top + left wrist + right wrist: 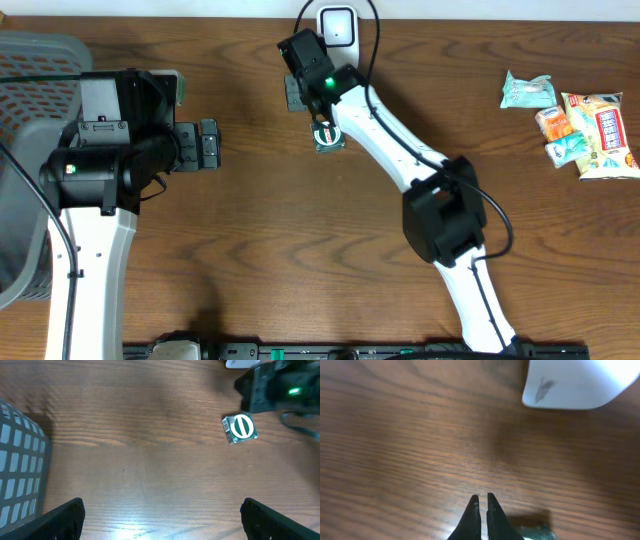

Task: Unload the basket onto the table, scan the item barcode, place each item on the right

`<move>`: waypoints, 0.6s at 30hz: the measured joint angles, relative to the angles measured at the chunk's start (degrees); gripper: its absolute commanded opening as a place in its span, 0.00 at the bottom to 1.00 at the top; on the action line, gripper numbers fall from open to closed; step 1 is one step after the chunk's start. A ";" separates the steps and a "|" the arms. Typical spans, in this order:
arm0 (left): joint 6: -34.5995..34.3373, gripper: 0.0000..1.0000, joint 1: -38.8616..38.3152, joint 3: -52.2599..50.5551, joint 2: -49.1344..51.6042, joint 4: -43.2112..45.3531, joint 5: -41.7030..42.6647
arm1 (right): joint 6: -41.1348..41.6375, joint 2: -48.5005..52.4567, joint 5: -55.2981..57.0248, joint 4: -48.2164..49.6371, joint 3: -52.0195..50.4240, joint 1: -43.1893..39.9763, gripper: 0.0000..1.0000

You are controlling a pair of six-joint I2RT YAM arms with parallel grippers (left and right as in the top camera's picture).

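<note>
The item (pixel 328 135) is a small green-and-white packet lying flat on the wooden table, just below the right arm's wrist. It also shows in the left wrist view (pixel 240 428), and its edge shows in the right wrist view (pixel 538 533). The white scanner (pixel 338 25) stands at the table's back edge, and a corner of it shows in the right wrist view (pixel 580 382). My right gripper (pixel 300 92) (pixel 481 502) is shut and holds nothing; it hovers between the item and the scanner. My left gripper (pixel 205 145) (pixel 162 520) is wide open and empty, far to the left of the item.
A grey basket (pixel 30 60) (pixel 20 470) sits at the left edge beside the left arm. Several snack packets (pixel 580 125) lie at the far right. The right arm (pixel 445 210) crosses the table's middle diagonally.
</note>
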 measured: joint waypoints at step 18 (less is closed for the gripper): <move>0.00 0.98 0.00 0.00 0.00 0.00 -0.02 | -0.76 4.70 -2.67 -14.16 -0.09 0.00 0.01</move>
